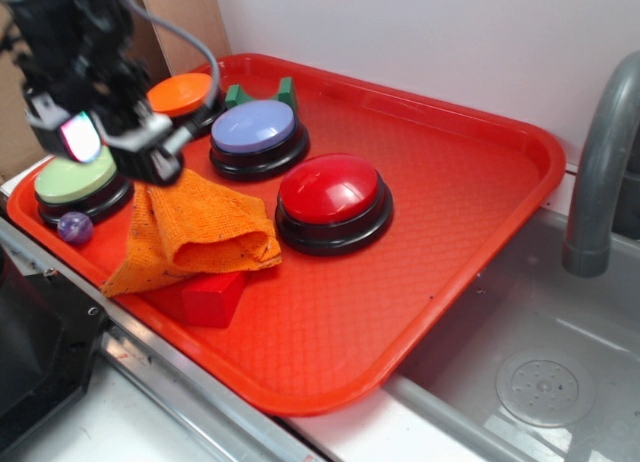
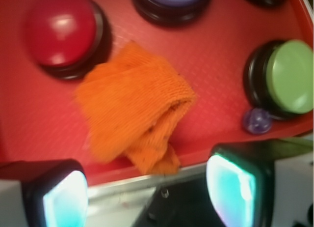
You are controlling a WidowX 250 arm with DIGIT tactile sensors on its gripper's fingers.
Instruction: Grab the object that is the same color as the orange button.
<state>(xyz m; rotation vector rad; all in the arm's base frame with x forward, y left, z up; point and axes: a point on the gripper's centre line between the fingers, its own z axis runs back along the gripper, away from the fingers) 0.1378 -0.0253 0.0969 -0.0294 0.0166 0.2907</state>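
The orange woven cloth rag [image 1: 195, 230] lies bunched on the red tray [image 1: 430, 232], its tip hanging over the front rim; it also shows in the wrist view [image 2: 135, 104]. The orange button [image 1: 181, 94] stands at the tray's far left corner, partly behind my arm. My gripper [image 1: 115, 142] hovers above the rag's left end, near the green button. In the wrist view my gripper [image 2: 147, 197] is open and empty, its glowing pads [image 2: 230, 190] wide apart, with the rag ahead of them.
A red button [image 1: 332, 197], a blue-purple button [image 1: 257, 134] and a green button [image 1: 75, 182] stand on the tray. A small red block [image 1: 212, 297] lies at the rag's front, a purple ball [image 1: 74, 226] by the green button. A sink [image 1: 540, 382] and faucet [image 1: 600, 172] are on the right.
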